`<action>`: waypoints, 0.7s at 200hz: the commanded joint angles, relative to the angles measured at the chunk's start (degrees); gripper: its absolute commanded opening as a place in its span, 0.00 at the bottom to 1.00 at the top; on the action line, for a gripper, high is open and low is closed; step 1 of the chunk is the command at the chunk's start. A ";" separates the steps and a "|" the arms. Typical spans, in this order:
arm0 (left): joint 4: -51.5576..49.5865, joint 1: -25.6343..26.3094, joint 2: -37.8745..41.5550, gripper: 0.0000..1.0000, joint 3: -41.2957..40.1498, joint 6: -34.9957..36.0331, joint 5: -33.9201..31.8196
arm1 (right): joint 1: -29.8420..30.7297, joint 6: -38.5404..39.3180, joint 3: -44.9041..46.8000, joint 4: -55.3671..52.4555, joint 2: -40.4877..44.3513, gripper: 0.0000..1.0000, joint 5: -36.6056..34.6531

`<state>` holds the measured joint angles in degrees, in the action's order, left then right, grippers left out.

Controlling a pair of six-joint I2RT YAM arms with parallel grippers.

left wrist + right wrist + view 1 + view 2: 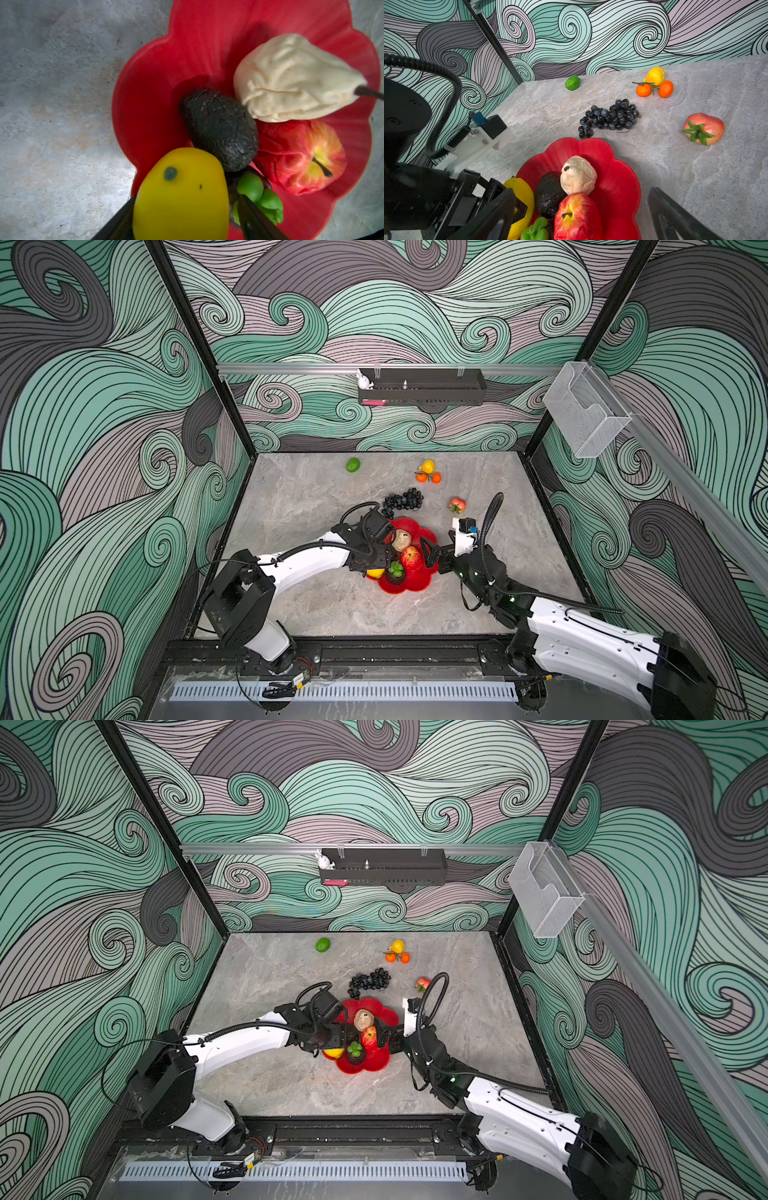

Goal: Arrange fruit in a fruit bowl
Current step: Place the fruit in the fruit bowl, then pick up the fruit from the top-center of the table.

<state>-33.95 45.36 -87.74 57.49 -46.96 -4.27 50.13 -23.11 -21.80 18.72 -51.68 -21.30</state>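
The red scalloped fruit bowl sits mid-table and holds a beige pear, a red apple, a dark avocado and a green-leaved mangosteen. My left gripper hangs over the bowl's left rim, open around a yellow mango, with a gap at one finger. My right gripper stands wide open over the bowl's right side, holding nothing. Behind the bowl on the table lie black grapes, a lime, a lemon, tangerines and a tomato.
A black shelf with a white rabbit figure hangs on the back wall. A white mesh box hangs on the right wall. Patterned walls close the table on three sides.
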 commanded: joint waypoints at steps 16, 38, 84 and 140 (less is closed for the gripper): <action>-2.53 -0.76 2.99 0.76 0.91 0.81 -2.48 | -0.38 -0.59 0.18 0.09 -0.27 1.00 0.29; -3.18 -1.04 3.69 0.75 1.00 1.12 -3.17 | -0.39 -0.58 0.18 0.00 -0.31 1.00 0.27; -5.68 -2.40 8.62 0.75 3.55 4.93 -7.16 | -0.57 -0.63 0.12 -0.59 0.16 1.00 -0.01; -2.95 -13.26 10.89 0.78 9.89 12.05 -9.49 | -3.90 -1.97 -6.45 -16.17 3.42 1.00 0.20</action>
<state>-37.12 37.17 -75.96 62.39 -39.24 -11.84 48.03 -24.21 -23.92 11.05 -50.78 -21.17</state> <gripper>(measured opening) 0.774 0.996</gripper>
